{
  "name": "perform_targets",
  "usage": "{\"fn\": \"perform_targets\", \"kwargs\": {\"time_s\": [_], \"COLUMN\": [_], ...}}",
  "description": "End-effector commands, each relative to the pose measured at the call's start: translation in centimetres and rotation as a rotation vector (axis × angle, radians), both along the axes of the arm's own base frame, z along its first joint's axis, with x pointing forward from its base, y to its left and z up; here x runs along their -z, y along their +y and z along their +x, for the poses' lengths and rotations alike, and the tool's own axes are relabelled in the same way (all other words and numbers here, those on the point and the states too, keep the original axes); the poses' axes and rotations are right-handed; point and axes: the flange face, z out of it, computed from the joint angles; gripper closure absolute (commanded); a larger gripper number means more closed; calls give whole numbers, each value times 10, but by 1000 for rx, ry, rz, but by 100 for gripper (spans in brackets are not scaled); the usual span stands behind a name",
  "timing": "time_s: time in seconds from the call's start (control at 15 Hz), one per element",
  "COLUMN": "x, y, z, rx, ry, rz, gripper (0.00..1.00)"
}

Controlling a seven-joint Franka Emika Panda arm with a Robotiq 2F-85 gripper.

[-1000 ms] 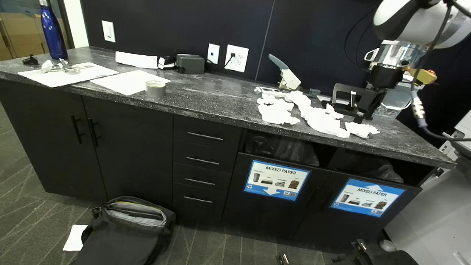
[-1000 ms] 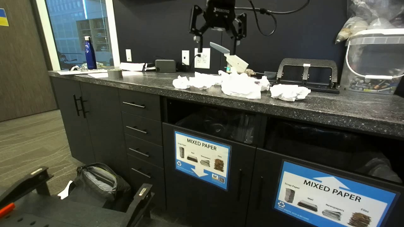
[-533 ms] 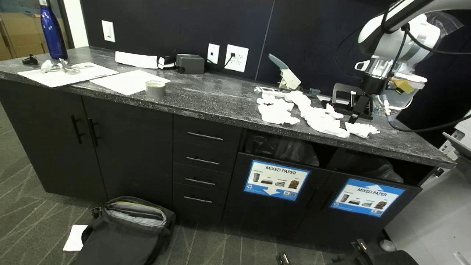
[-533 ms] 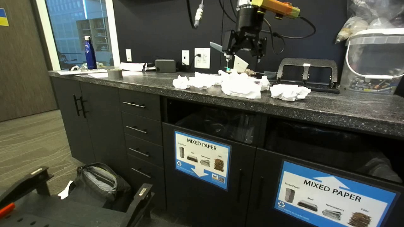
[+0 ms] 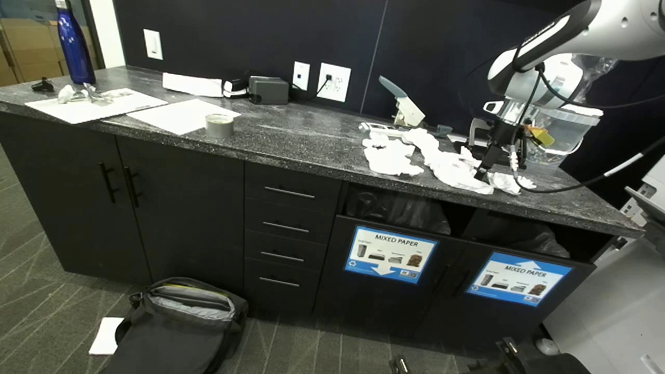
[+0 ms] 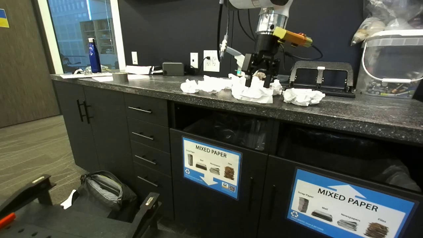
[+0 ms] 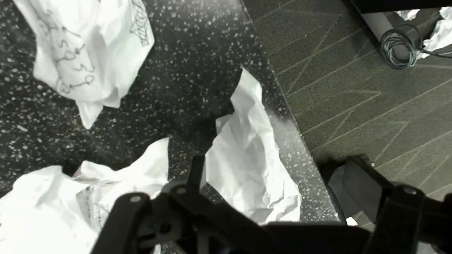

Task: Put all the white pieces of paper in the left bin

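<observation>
Crumpled white papers lie along the counter's front. In an exterior view they form a left clump [image 5: 389, 160], a middle clump [image 5: 451, 169] and a right piece [image 5: 511, 183]. The middle clump [image 6: 252, 95] and right piece [image 6: 303, 97] also show in an exterior view. My gripper [image 6: 257, 85] points down with its fingertips at the middle clump's top. In the wrist view the open gripper [image 7: 279, 164] has its fingers apart around a crumpled piece [image 7: 250, 155] near the counter edge. Two more pieces lie to its left. The left bin [image 6: 219, 143] opens below the counter, with a dark liner.
An open stapler [image 5: 409, 108] stands behind the clumps. A black hole punch [image 6: 320, 74] and a clear bucket [image 6: 393, 66] stand to the right. A tape roll [image 5: 219, 126], flat white sheets [image 5: 182, 115] and a blue bottle [image 5: 75, 44] are at the left. A right bin [image 6: 281, 162] adjoins the left bin.
My gripper has lowered from above the counter to the middle clump and turned, moving leftward in an exterior view. The papers show no clear movement.
</observation>
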Motion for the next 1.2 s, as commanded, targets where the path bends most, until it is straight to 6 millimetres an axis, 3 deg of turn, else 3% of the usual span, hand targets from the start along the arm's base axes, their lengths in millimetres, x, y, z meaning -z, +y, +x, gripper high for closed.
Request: {"fn": "perform_targets", "kwargs": {"time_s": [0.0, 1.07, 1.13], "x": [5, 36, 37], "y": [-1, -4, -5], "z": [18, 20, 20], "rx": [-40, 34, 37], "ry": [1, -12, -12], "rz": [24, 10, 9], "gripper": [0, 0, 4]}}
